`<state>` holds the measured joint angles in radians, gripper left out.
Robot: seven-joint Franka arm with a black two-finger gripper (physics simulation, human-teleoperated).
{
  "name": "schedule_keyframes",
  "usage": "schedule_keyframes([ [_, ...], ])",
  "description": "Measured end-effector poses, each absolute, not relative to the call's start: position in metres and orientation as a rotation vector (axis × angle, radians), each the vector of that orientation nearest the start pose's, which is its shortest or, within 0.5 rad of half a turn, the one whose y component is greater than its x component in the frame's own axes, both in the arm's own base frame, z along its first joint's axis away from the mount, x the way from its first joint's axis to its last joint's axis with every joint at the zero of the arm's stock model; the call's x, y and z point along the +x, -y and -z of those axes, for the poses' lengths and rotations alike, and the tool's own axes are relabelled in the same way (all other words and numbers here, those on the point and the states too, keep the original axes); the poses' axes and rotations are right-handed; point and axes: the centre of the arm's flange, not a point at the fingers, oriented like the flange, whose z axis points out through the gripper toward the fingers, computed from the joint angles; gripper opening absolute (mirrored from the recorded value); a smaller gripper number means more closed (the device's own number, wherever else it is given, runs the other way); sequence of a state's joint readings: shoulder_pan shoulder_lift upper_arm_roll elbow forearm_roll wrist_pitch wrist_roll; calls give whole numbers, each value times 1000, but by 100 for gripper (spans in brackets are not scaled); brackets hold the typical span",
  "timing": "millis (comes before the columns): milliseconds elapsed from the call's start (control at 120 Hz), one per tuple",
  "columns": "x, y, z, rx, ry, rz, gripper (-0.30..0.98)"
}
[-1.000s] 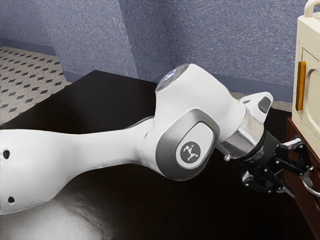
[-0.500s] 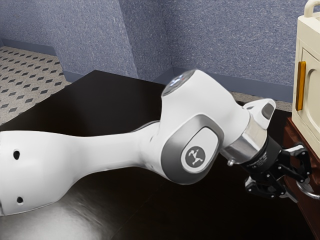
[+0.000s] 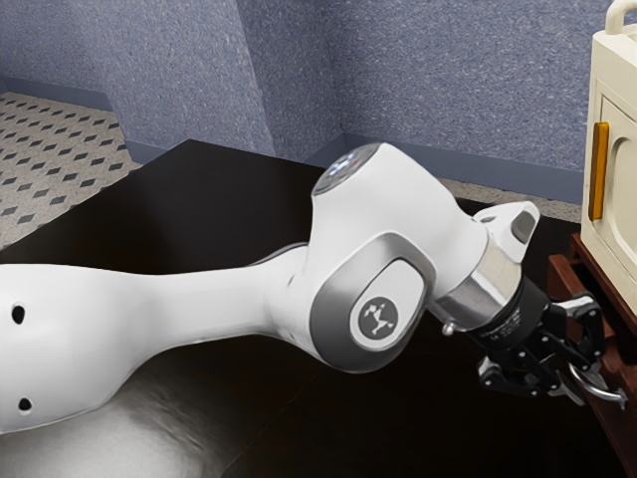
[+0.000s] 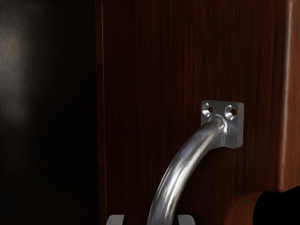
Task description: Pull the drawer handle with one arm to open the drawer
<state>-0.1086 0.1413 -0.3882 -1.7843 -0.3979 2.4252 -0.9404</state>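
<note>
My gripper [image 3: 585, 370] is at the drawer handle [image 3: 600, 386], its fingers on either side of the metal bar, shut on it. The grip itself is partly hidden behind the hand. In the wrist view the curved silver handle [image 4: 178, 178] runs from a screwed mounting plate down between the fingertips of my gripper [image 4: 151, 220]. Behind it is the dark reddish-brown drawer front [image 4: 150, 93]. In the exterior view the drawer [image 3: 574, 275] juts out slightly from beneath the cream cabinet.
The cream cabinet [image 3: 615, 149] with an orange handle [image 3: 599, 171] stands above the drawer at the exterior view's right. A dark tabletop [image 3: 229, 209] lies under the arm. Blue walls rise behind it.
My hand has drawn back toward the exterior view's left since half a second ago. The handle has moved with it, and the drawer has come out a little from the cabinet.
</note>
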Motion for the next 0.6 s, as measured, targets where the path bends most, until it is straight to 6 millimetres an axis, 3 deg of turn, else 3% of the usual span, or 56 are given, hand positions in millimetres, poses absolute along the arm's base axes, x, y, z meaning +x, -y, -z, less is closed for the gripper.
schedule_keyframes([
  [600,548,278,-541,2388,-883,-197,5],
])
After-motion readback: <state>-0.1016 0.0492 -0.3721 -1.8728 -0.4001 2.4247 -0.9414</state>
